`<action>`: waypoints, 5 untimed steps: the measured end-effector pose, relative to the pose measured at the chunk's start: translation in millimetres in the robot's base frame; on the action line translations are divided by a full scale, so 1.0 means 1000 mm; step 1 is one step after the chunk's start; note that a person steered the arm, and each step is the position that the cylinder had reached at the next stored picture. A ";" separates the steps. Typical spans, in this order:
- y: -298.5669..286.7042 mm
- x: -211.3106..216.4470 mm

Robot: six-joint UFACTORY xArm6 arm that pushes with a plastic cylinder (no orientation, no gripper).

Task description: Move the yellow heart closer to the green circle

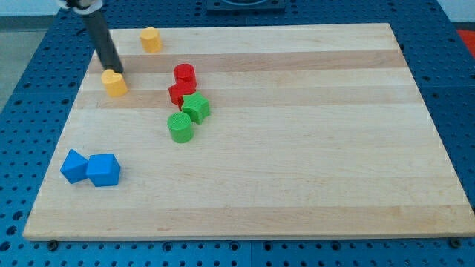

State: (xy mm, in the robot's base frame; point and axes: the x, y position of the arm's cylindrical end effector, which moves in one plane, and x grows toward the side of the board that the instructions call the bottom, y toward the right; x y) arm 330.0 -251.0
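My tip (117, 72) touches the yellow heart (115, 83), well apart from the green circle (179, 127); no hand, no writing shows.

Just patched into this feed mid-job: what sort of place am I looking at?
Likely a robotics lab bench: a wooden board on a blue perforated base, with my tip touching a yellow block.

Bright, even light from overhead falls on the pale wooden desk (297, 148), with no harsh glare on its surface. The blocks cast only short, soft shadows close to their bases. Focus is mostly sharp, though the rod near the view's top left looks slightly blurred.
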 end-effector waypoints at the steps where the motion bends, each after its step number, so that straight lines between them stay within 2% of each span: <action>1: -0.008 0.031; 2: -0.008 0.050; 4: -0.019 0.033; 5: -0.019 0.054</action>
State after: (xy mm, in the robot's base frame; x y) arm 383.7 -270.5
